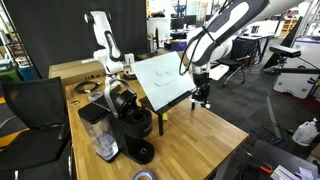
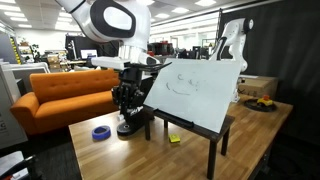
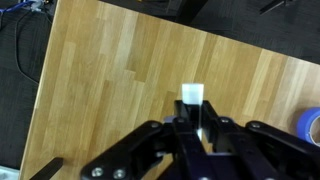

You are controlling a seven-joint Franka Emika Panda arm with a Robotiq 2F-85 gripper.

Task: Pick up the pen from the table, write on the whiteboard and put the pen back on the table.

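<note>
My gripper (image 3: 192, 125) is shut on the pen (image 3: 192, 95), whose whitish end sticks out past the fingertips. It hangs above the light-brown wooden table (image 3: 110, 70). In both exterior views the gripper (image 1: 203, 95) (image 2: 126, 92) is beside the side edge of the tilted whiteboard (image 1: 165, 75) (image 2: 195, 88), apart from it and well above the table (image 1: 200, 135) (image 2: 120, 150). The board carries a few thin dark lines. The pen is too small to make out in the exterior views.
A black coffee machine (image 1: 130, 125) stands on the table next to the board. A blue tape roll (image 2: 100, 132) (image 3: 312, 125) and a small yellow item (image 2: 175, 139) lie on the table. A cardboard box (image 1: 75, 70) sits at the back. A black chair (image 1: 35, 110) stands alongside.
</note>
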